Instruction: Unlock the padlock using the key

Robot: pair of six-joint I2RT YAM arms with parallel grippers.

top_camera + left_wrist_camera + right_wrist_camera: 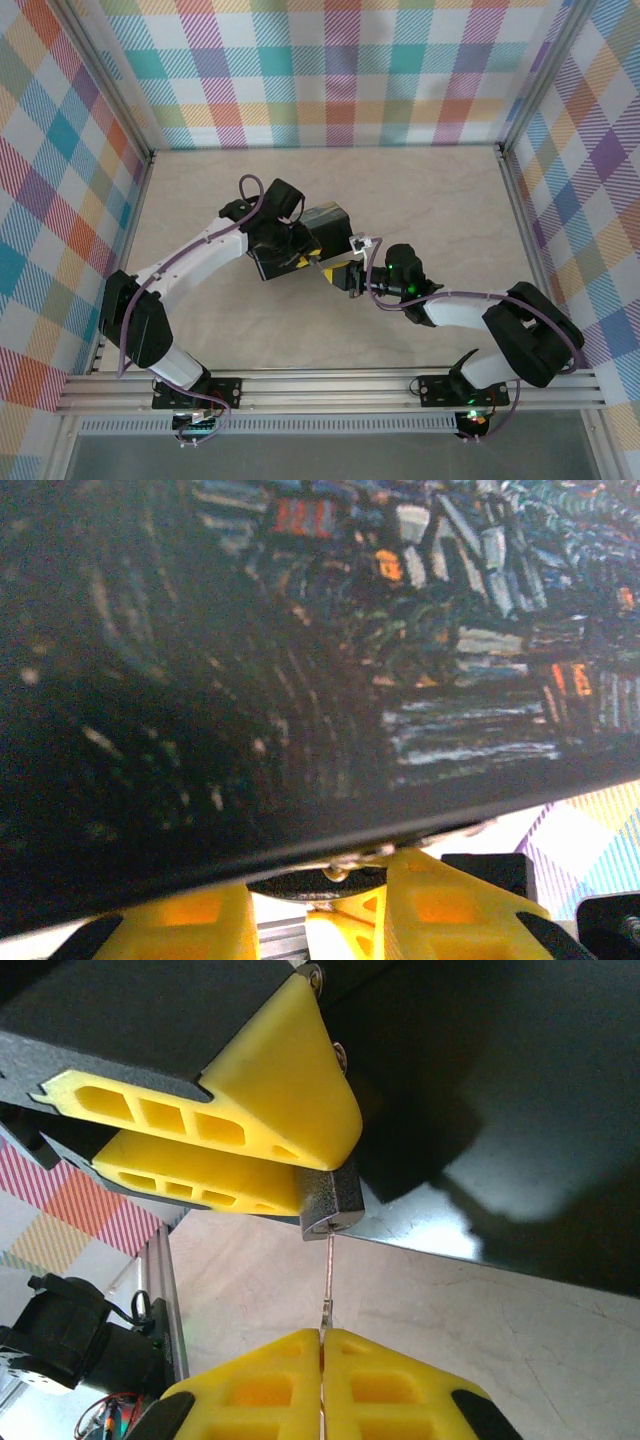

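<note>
One padlock (330, 1203), small, dark metal, sits against the lower edge of the box (500, 1060), keyway end facing the right wrist camera. Key (327, 1280): thin copper-coloured shaft running straight from the right gripper (322, 1350) up to the padlock's end face. The tip meets the face; how deep it sits I cannot tell.

Right fingers pressed together, pinching the key's head. Holding it this way keeps the shaft in line with the keyway, so a wrist roll should turn it.

Left gripper (325, 1160): its yellow fingers are closed around the padlock body. Judgement: this braces the lock so it does not swing or twist with the key.

From above, both grippers meet mid-table (200, 200) at the box's near side.

Step in hand: insertion or turning. Shackle not visible, so whether the padlock is unlocked cannot be told.
</note>
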